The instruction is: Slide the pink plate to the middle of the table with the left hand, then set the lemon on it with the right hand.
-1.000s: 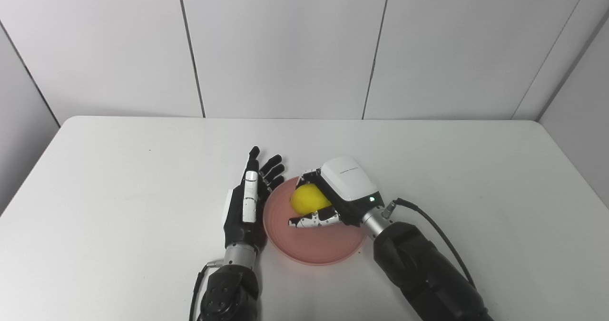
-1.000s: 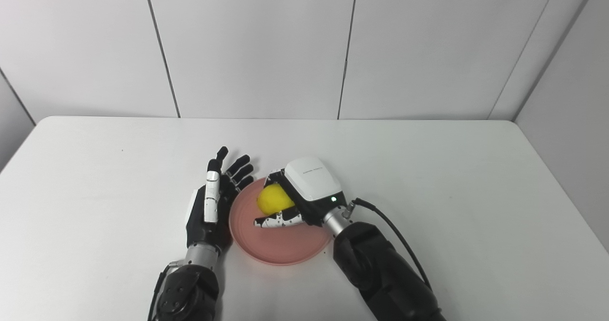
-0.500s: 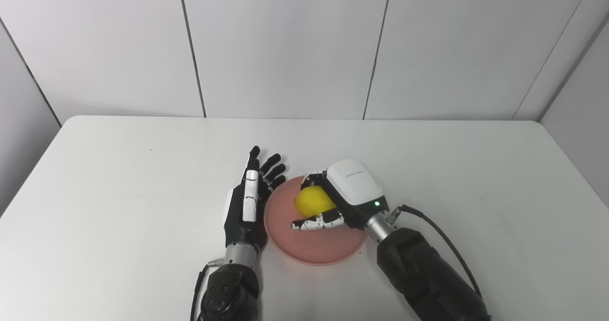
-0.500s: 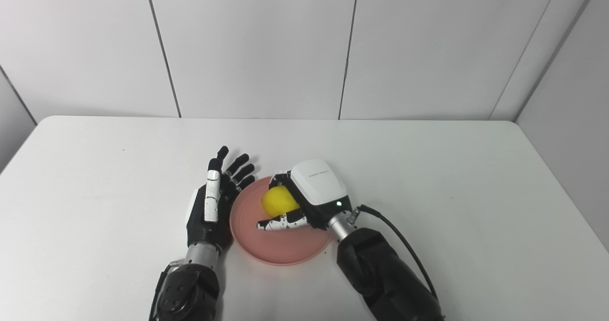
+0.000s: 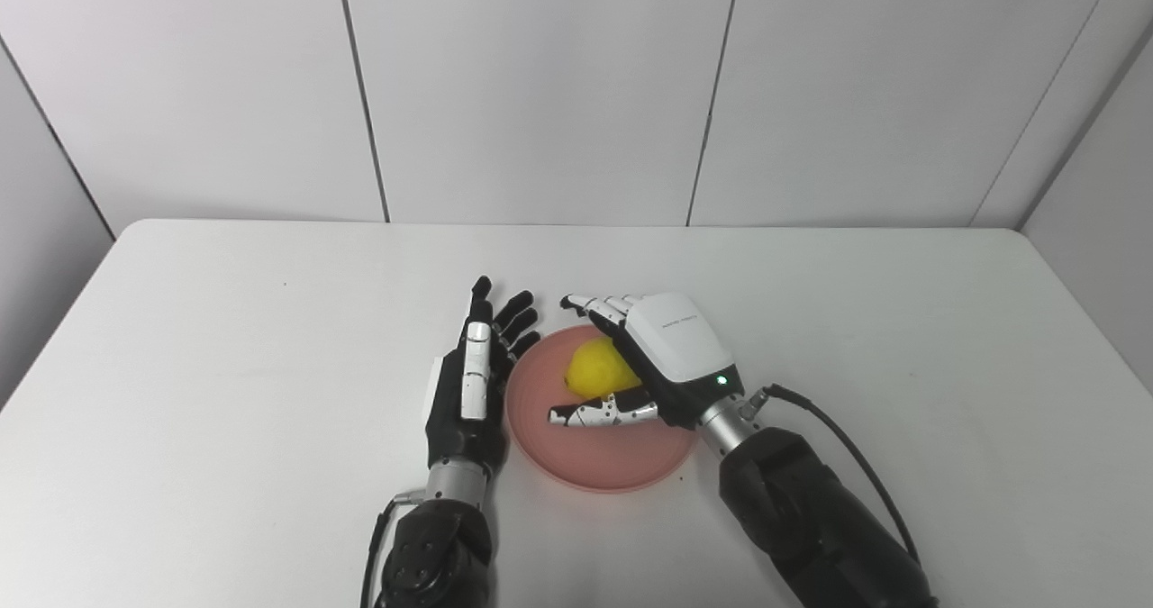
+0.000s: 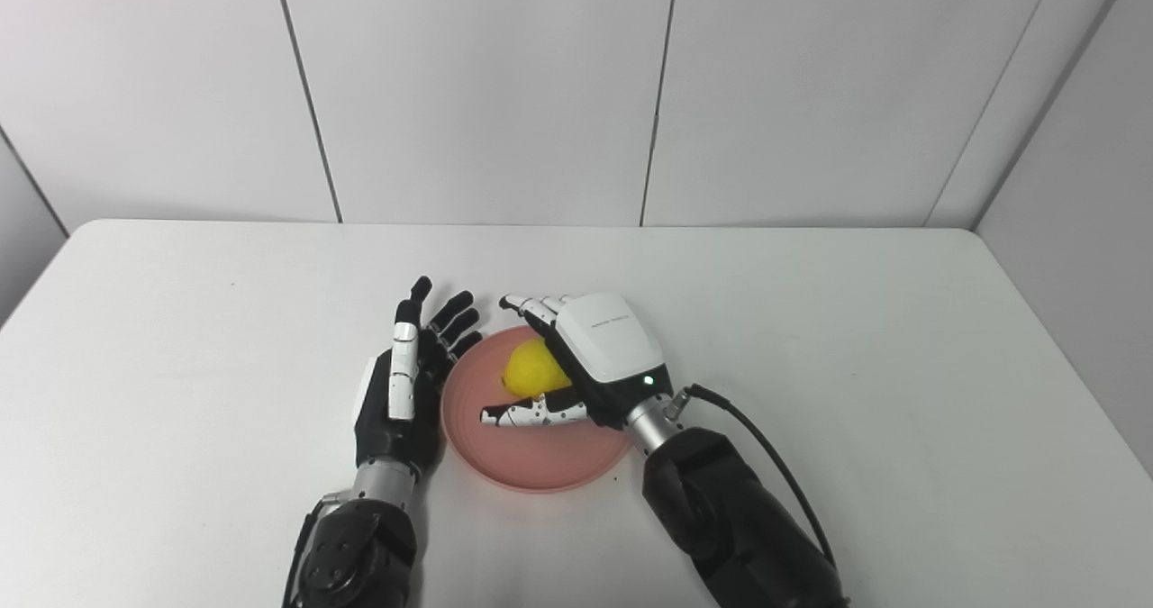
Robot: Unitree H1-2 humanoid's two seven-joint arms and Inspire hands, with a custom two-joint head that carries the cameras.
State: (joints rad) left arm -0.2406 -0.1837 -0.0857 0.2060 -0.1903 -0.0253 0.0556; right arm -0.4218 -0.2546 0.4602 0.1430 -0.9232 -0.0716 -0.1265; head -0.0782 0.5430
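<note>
The pink plate (image 5: 594,455) lies near the middle of the white table (image 5: 225,320), toward the front. A yellow lemon (image 5: 596,369) rests on the plate's far half. My right hand (image 5: 662,360) hovers over the plate with its fingers spread straight out past the lemon and its thumb stretched below it; it holds nothing. My left hand (image 5: 473,378) stands edge-on at the plate's left rim, fingers apart and pointing away from me, empty. In the right eye view the lemon (image 6: 533,370) sits between the right hand's fingers and thumb.
White wall panels close the table's far side and both ends. A black cable (image 5: 856,464) loops off the right wrist over the table.
The right hand's fingers have uncurled from the lemon, which now lies on the plate. The plate and hand have shifted slightly away from me. The left hand has stayed put.
</note>
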